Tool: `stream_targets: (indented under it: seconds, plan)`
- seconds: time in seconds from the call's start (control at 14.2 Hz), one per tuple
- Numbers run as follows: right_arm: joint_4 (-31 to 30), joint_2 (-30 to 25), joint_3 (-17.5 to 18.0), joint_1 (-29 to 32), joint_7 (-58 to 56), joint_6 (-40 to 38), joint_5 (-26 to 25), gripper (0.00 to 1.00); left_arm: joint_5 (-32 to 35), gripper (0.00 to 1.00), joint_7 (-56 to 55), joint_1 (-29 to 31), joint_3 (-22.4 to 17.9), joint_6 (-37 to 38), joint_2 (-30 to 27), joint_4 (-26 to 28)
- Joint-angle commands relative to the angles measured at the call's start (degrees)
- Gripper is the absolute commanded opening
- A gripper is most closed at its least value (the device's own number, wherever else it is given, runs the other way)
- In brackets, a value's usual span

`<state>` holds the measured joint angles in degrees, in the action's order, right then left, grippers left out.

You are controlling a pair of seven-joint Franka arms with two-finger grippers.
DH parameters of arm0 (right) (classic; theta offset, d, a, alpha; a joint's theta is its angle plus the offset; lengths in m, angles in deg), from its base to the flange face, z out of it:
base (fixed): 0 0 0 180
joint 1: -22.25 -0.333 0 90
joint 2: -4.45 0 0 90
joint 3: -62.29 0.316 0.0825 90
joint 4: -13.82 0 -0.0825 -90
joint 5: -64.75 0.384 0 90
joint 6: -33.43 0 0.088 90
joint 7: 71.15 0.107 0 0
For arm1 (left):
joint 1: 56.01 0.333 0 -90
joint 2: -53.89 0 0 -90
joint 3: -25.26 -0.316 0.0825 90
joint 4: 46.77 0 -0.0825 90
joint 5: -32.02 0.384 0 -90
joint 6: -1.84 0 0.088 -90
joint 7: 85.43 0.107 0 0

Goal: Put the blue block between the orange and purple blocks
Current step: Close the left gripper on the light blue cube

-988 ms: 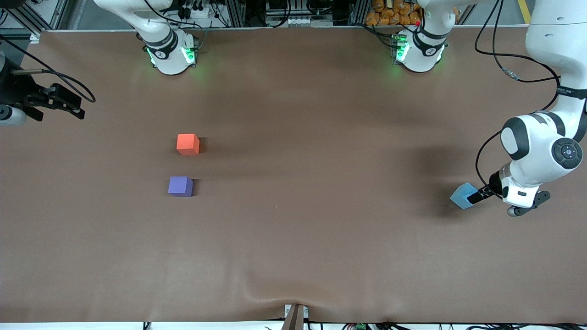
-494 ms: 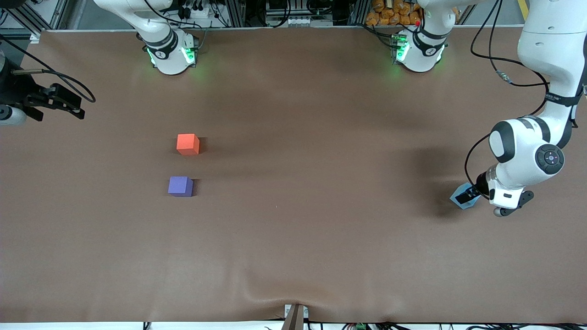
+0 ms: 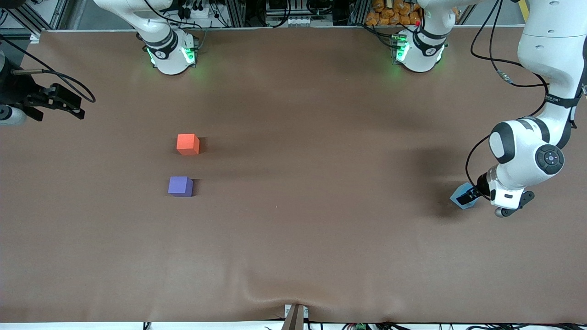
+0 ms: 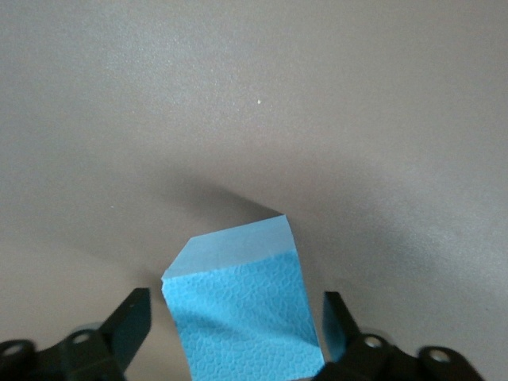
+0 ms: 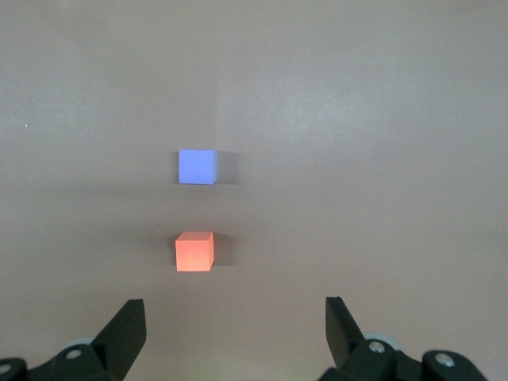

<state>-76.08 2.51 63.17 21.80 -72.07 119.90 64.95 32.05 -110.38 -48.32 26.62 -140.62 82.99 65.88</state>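
The blue block [image 3: 460, 196] lies on the table at the left arm's end; in the left wrist view [image 4: 242, 309] it sits turned at an angle between the fingers. My left gripper [image 3: 468, 197] is down around it, open, with a gap showing beside one finger [image 4: 133, 321]. The orange block [image 3: 187, 144] and the purple block [image 3: 180, 186] stand toward the right arm's end, the purple one nearer the front camera, with a gap between them. My right gripper [image 3: 73, 106] waits open and empty at that end, looking at the orange block [image 5: 194, 251] and the purple block [image 5: 197, 167].
The brown table cover [image 3: 298, 238] has a small ripple at its front edge. The two arm bases [image 3: 172, 52] stand along the back edge.
My left gripper has moved over the blue block, so its fingers now stand on either side of it. The blocks and the right arm have not moved.
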Motion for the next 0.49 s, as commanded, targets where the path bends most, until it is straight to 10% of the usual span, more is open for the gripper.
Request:
stream_targets:
  seconds: [0.0,0.42]
  plan:
    - [-1.42,-1.67,0.88,1.68,-0.57,0.19,1.03,1.0,-0.82,0.58,0.42,0.14,0.14,-1.24,-0.62,0.46]
    - [-1.42,-1.67,0.88,1.68,-0.57,0.19,1.03,1.0,-0.21,0.53,6.65,-0.74,4.43,-0.45,-7.64,0.46]
